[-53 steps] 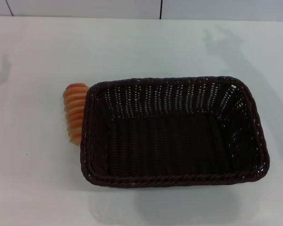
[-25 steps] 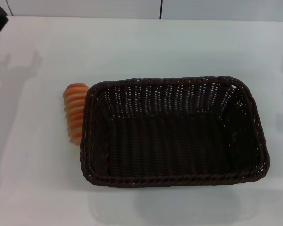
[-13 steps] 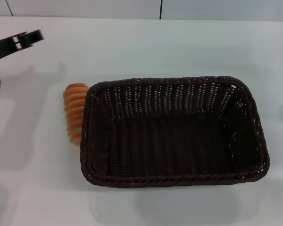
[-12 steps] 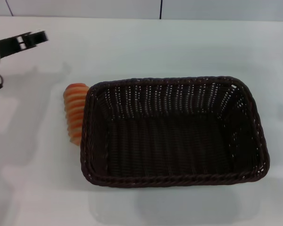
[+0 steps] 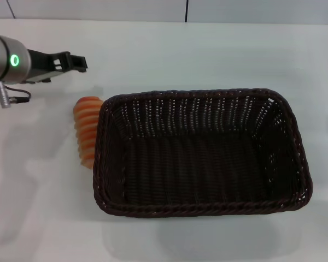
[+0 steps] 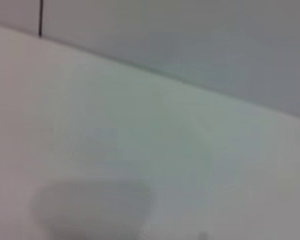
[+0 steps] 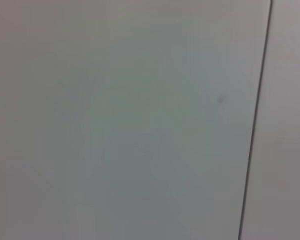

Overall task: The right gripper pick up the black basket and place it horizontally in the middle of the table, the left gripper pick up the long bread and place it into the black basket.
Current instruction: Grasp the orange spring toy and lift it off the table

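Note:
The black basket (image 5: pixel 201 153) lies lengthwise across the middle of the white table (image 5: pixel 169 60), and it is empty. The long bread (image 5: pixel 86 130), orange with cream stripes, lies on the table against the basket's left end. My left gripper (image 5: pixel 79 62), on the arm with the green ring, hovers behind and slightly left of the bread, pointing right. It holds nothing. My right gripper is out of view. Neither wrist view shows the basket or the bread.
A grey wall with a dark seam (image 5: pixel 186 11) runs along the table's far edge. The left wrist view shows only bare tabletop (image 6: pixel 115 165) and wall. The right wrist view shows a plain pale surface with a dark seam (image 7: pixel 255 120).
My left arm has come in from the left edge and moved right, towards the spot behind the bread. The basket and the bread have not moved.

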You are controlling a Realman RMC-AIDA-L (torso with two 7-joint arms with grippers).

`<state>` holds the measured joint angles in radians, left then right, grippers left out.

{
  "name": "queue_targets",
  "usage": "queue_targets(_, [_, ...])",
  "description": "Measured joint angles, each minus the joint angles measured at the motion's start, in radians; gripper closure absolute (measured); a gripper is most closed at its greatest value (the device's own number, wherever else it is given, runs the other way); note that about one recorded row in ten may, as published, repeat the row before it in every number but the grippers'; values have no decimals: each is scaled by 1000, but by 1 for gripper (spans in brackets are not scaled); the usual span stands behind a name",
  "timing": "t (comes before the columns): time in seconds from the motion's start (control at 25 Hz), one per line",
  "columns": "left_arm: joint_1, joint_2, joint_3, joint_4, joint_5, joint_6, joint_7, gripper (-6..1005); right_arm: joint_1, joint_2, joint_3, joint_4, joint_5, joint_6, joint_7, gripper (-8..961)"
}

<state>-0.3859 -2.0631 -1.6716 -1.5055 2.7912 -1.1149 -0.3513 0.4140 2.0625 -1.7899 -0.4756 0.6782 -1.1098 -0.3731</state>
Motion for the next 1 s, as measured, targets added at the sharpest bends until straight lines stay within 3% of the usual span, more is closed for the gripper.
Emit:
queue_targets(0.44, [-177,2,-86,179,-1,-144,-26,155,21,-30,-9,35,-3,-5,51,610])
queue_targets(1.0, [-236,-3,-106,291,-11,-182,-31,155,22,-37,-2,33,-40,-10,59,610])
